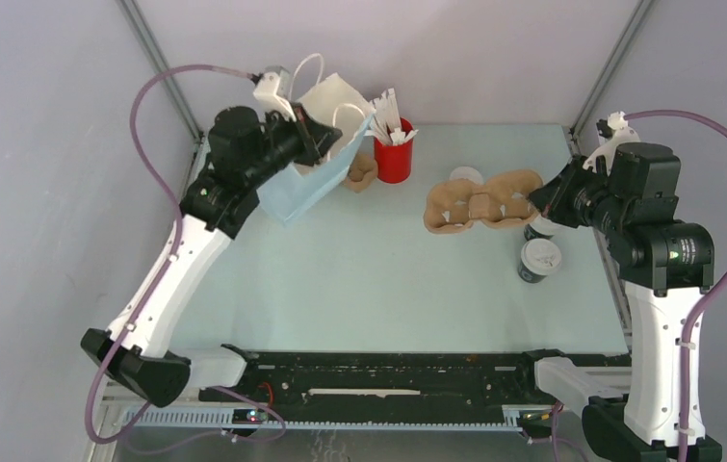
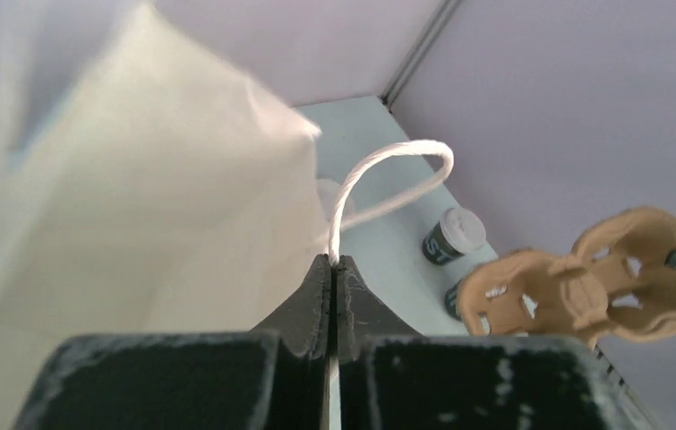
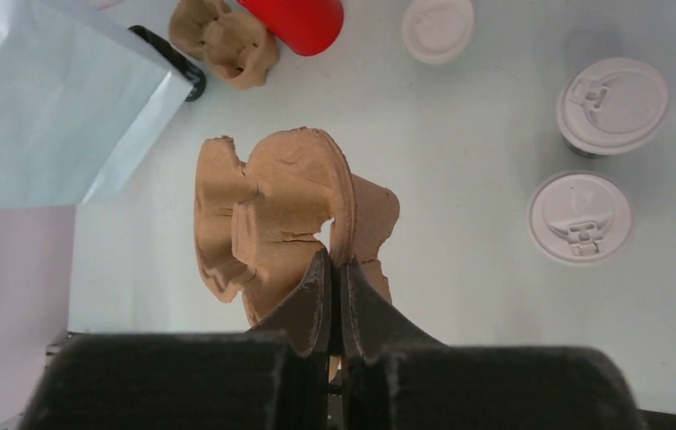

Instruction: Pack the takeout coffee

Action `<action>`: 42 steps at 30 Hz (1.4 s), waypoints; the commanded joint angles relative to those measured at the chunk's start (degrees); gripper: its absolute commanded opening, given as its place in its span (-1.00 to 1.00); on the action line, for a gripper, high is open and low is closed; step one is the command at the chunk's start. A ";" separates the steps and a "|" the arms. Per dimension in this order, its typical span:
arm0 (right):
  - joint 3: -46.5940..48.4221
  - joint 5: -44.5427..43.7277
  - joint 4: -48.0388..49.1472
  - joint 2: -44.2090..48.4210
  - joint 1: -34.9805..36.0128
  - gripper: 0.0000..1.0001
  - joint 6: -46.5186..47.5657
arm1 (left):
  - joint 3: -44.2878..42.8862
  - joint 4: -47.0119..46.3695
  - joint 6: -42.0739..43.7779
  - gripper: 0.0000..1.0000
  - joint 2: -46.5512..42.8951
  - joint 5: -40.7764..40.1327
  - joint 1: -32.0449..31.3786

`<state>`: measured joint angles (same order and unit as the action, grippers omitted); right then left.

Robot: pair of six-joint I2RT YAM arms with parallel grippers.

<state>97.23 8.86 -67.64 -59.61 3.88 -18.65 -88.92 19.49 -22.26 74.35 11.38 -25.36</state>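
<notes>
Pale mint tabletop [image 1: 378,289] inside grey walls, viewed from over the arm bases at 6 o'clock.

Nearest, at about 4 o'clock: takeout coffee [image 1: 539,258], upright on the tabletop, dark paper wall under a round white lid, touched by nothing. Just beyond it, second lidded cup [image 1: 535,229], half hidden from above behind the right gripper [image 1: 536,202]; plain in the right wrist view, side by side with the first and apart from it.

On handling, as a judgement only: probably light, thin-walled, easy to dent under a hard squeeze; lid smooth and perhaps slippery; fill level impossible to tell, so best treated as full and kept upright. Best taken from the side on the dark wall just under the lid rim, with a gentle pinch; never by the lid alone, for fear of popping it off.

At 2 o'clock: right gripper pressed together on the thin rim of the moulded pulp cup carrier [image 1: 482,202]. Lifted clear of the table.

Just behind the carrier, loose white lid [image 1: 466,175], flat on the table. At 12 o'clock, red holder [image 1: 394,154] with white sticks; small pulp piece [image 1: 361,171] just beside it at its 9 o'clock.

Farthest, at 11 o'clock: paper bag [image 1: 292,197], blue outside, white inside, well apart from the coffee. Left gripper [image 1: 328,133] clamped tight on its white rope handle [image 2: 424,146], cord nipped between the closed fingertips.
</notes>
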 commanded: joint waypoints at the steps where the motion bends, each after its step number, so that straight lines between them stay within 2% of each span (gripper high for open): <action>1: 0.90 3.04 2.78 1.49 0.16 -1.00 -3.32 | 13.53 -5.34 1.27 -0.99 -4.46 1.68 -3.74; 6: -0.67 3.27 2.03 3.99 0.21 -1.00 -4.06 | 29.74 -18.19 -5.09 -0.99 -11.66 1.55 -8.81; 9: -2.03 3.74 1.34 5.27 0.34 -1.00 -4.60 | 33.00 -18.49 -6.03 -0.99 -12.83 -0.53 -12.50; 14: -2.84 3.54 1.21 6.84 0.36 -1.00 -5.30 | 33.07 -16.50 -6.83 -0.99 -13.55 -3.35 -17.48; 22: -3.56 4.07 1.70 7.46 0.36 -1.00 -6.07 | 25.61 -6.40 -8.87 -0.99 -14.48 -8.96 -18.14; 30: -4.73 4.68 2.85 6.92 0.43 -1.00 -6.05 | 27.70 -6.75 -8.57 -0.97 -13.04 -5.34 -19.20; 33: -4.49 4.36 3.04 6.60 0.43 -1.00 -5.69 | 27.88 -6.22 -6.99 -0.78 -13.55 -4.67 -20.07; 37: -3.55 3.27 2.40 6.16 0.43 -1.00 -4.61 | 27.31 -4.29 -6.01 -0.24 -14.02 -2.74 -20.59; 42: -1.29 2.10 1.35 5.39 0.34 -1.00 -3.58 | 22.99 3.04 -5.20 0.55 -16.81 -3.80 -20.70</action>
<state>92.51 12.23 -67.11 -53.65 3.90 -23.42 -60.23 17.02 -28.73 61.12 7.73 -45.56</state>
